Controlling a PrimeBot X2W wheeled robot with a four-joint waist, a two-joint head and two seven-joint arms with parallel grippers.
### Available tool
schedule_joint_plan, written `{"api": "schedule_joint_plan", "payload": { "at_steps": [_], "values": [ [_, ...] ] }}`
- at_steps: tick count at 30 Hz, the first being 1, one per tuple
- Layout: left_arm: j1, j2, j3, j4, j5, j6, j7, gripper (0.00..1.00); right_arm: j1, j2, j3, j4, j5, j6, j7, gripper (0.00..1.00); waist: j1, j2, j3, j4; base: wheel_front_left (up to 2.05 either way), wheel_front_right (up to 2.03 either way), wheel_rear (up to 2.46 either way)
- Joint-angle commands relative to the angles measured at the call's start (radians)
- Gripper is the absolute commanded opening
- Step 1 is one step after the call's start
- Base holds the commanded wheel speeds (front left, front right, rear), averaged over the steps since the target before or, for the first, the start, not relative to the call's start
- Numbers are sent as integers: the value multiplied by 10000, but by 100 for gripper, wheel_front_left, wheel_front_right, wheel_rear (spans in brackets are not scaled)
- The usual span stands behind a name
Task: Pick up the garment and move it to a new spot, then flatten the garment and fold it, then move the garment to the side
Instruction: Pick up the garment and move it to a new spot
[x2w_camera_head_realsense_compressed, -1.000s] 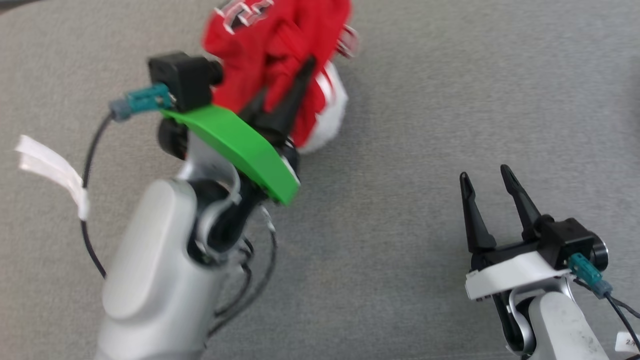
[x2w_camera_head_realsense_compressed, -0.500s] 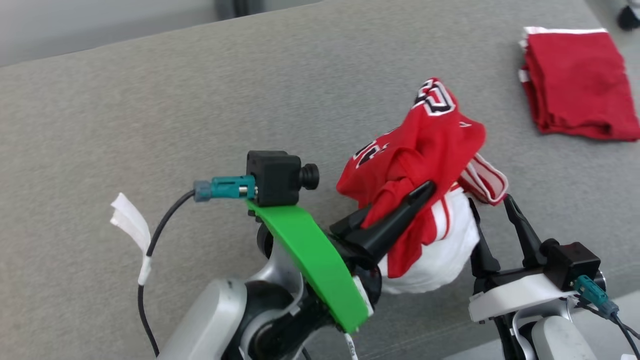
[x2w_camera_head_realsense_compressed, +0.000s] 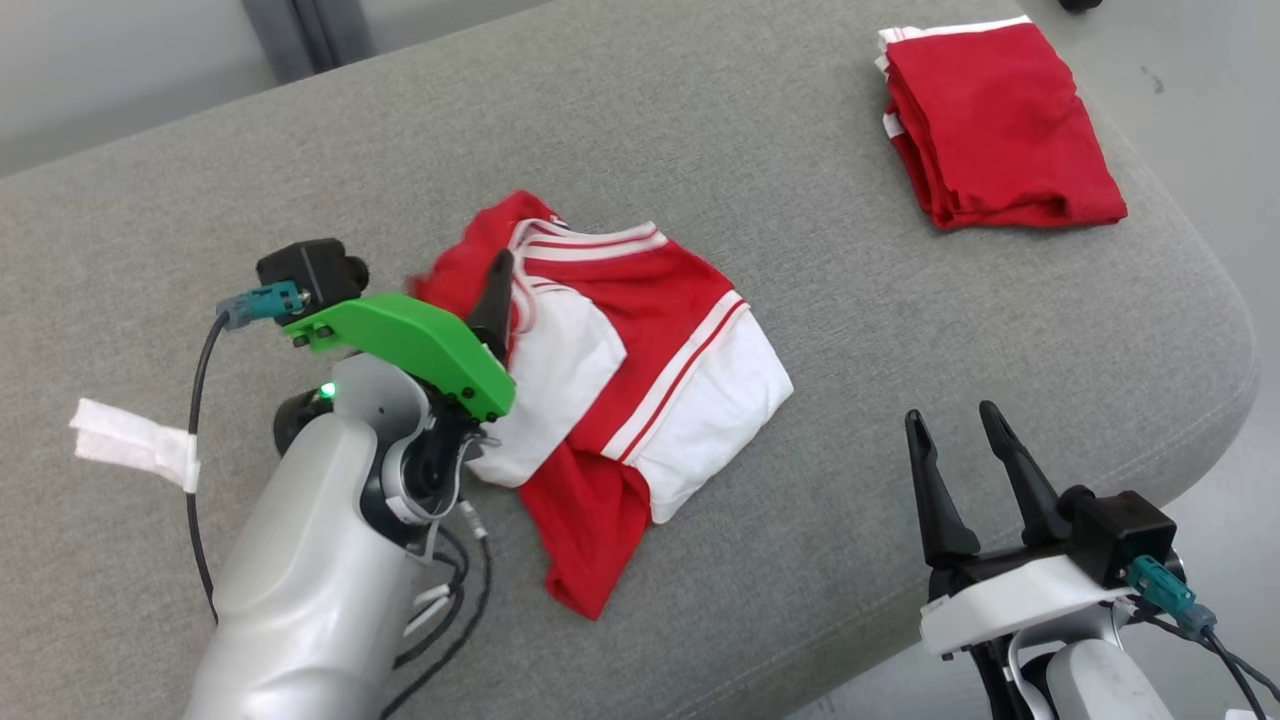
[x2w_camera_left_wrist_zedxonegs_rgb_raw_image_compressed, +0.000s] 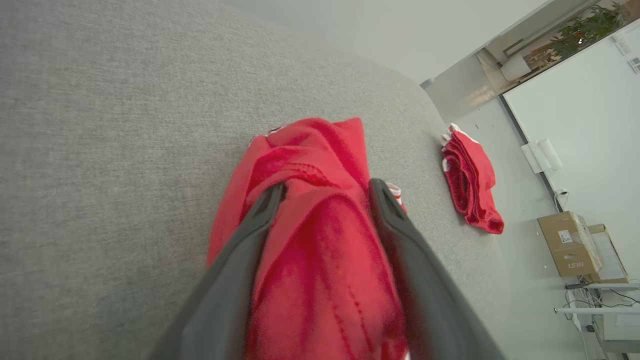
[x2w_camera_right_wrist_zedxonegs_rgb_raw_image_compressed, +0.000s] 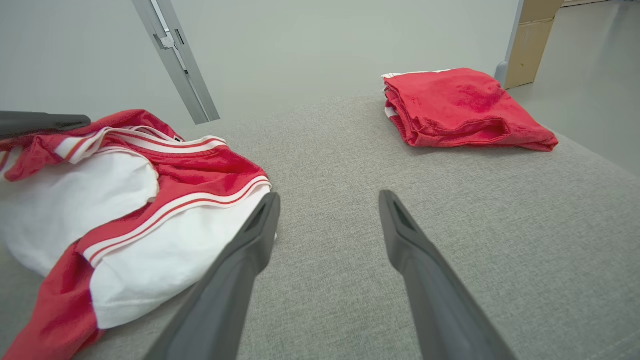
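Head view: red-and-white garment (x2w_camera_head_realsense_compressed: 660, 330) lies crumpled on the grey cushion (x2w_camera_head_realsense_compressed: 300, 150), about midway along it and nearer the near edge than the far one. White panels with red stripes face up, and a red tail trails toward the near edge. It is neither flattened nor folded.

Left gripper (x2w_camera_head_realsense_compressed: 492, 285) is at the garment's left side. One dark finger stands over the red cloth beside a striped band; the other is hidden behind the green bracket (x2w_camera_head_realsense_compressed: 410, 345). Left wrist view: both fingers are spread wide, with a bunched hump of red cloth filling the gap between them. The cloth touches their inner faces, but it is not pinched. Noted as jaws apart, cloth lying between them, garment resting on the cushion.

Right gripper (x2w_camera_head_realsense_compressed: 952, 418) hovers over the near right corner, well apart from the garment, fingers wide apart with nothing between them. Right wrist view agrees: bare grey fabric shows in the gap, and the garment's white hem lies just beside one fingertip.

Folded red stack (x2w_camera_head_realsense_compressed: 1000, 120) sits at the far right corner, well apart from the garment. White tape tag (x2w_camera_head_realsense_compressed: 130, 445) hangs on the left arm's cable
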Motion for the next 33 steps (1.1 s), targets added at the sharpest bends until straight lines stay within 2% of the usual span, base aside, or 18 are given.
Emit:
{"api": "schedule_joint_plan", "payload": {
  "at_steps": [1,4,8,11,13,17,22,28,33],
  "values": [
    [-276,213,-58,467,417,-130,-483,100,135,-3,-26,34,-40,-15,-7,100,0,-1,-93,-28,0,0,0],
    [-579,495,-563,1412,1557,-365,-1910,100,168,-4,-192,39,-89,-15,-7,100,0,-1,-274,67,0,0,0],
    [-370,634,-870,1920,2555,-311,-3865,100,329,-1,-490,-92,-215,-15,-7,100,0,-1,-634,368,0,0,0],
    [143,640,-827,1591,3002,-177,-4458,100,362,-5,-774,-293,-454,-15,-7,100,0,-1,-910,728,0,0,0],
    [556,669,-689,1058,3403,-43,-4544,100,413,-7,-926,-429,-604,-15,-7,100,0,-1,-1083,965,0,0,0],
    [2326,547,-35,-1061,4496,130,-4540,100,584,-4,-1395,-731,-928,-15,-7,100,0,-1,-1448,1623,0,0,0],
    [4451,315,520,-2667,5579,24,-4544,100,839,-8,-1900,-807,-1241,-15,-7,100,0,-1,-1913,2438,0,0,0],
    [6419,-9,1284,-3407,6405,-115,-4546,100,1214,-11,-2258,-697,-1341,-15,-7,100,0,-1,-2418,3140,0,0,0],
    [7552,-251,1951,-3727,6875,-479,-4545,100,1523,-6,-2323,-555,-1302,-15,-7,100,0,-1,-2627,3582,0,0,0]
  ]
}}
